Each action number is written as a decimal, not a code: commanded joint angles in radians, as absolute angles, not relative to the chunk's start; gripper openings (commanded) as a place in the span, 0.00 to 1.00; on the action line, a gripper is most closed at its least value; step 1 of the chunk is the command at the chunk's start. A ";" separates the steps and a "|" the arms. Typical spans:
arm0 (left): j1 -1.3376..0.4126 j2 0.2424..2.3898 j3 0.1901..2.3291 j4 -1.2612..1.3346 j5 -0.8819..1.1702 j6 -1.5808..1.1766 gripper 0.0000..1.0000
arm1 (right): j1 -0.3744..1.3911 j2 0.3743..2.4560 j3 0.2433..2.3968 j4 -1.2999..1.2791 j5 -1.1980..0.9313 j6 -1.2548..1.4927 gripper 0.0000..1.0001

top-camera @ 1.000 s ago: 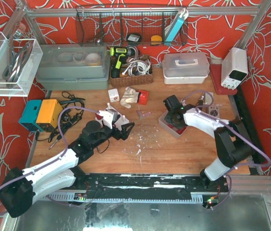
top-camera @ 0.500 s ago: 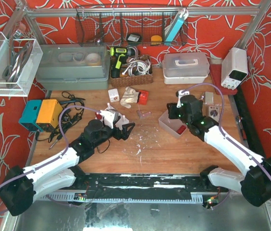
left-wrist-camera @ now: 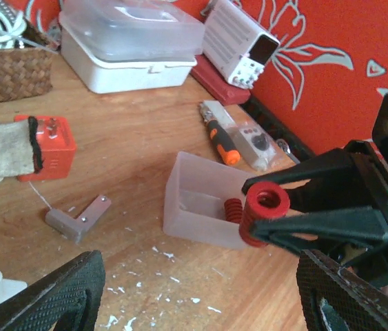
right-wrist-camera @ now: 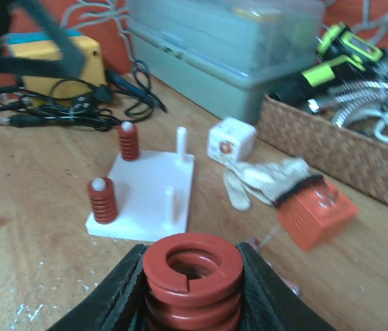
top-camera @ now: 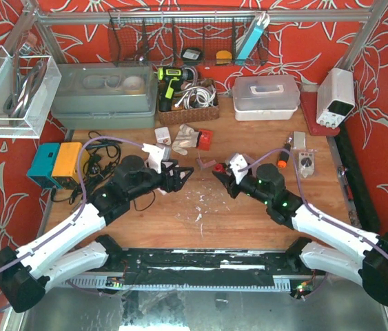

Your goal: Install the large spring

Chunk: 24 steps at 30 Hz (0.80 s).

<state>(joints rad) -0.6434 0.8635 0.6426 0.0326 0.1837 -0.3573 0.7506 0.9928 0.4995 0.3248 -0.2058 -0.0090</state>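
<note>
Large spring clamped in my right claw; left claw spread apart.
White peg plate ahead, left of the bench's middle, glove just beside.

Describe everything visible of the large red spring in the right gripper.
The large spring is red, thick-coiled, seemingly painted metal, with a hollow centre and a split end coil facing the wrist camera. The right gripper clamps its sides between black fingers, holding it clear of the wooden table; nothing else touches it.
</note>
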 commanded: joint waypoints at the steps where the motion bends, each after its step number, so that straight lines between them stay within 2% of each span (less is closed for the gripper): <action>1: -0.649 0.892 0.727 -0.158 0.254 -0.306 0.76 | 0.800 0.984 0.430 0.544 -0.293 -0.144 0.09; 8: -0.652 0.928 0.775 -0.207 0.383 -0.252 0.53 | 0.866 0.994 0.410 0.584 -0.302 -0.221 0.07; 11: -0.663 0.947 0.800 -0.233 0.404 -0.235 0.48 | 0.896 1.000 0.405 0.600 -0.305 -0.245 0.06; 19: -0.711 0.982 0.866 -0.281 0.407 -0.214 0.57 | 0.957 1.017 0.418 0.564 -0.253 -0.320 0.05; 24: -0.737 1.045 0.891 -0.314 0.374 -0.186 0.58 | 0.976 1.029 0.426 0.550 -0.220 -0.335 0.05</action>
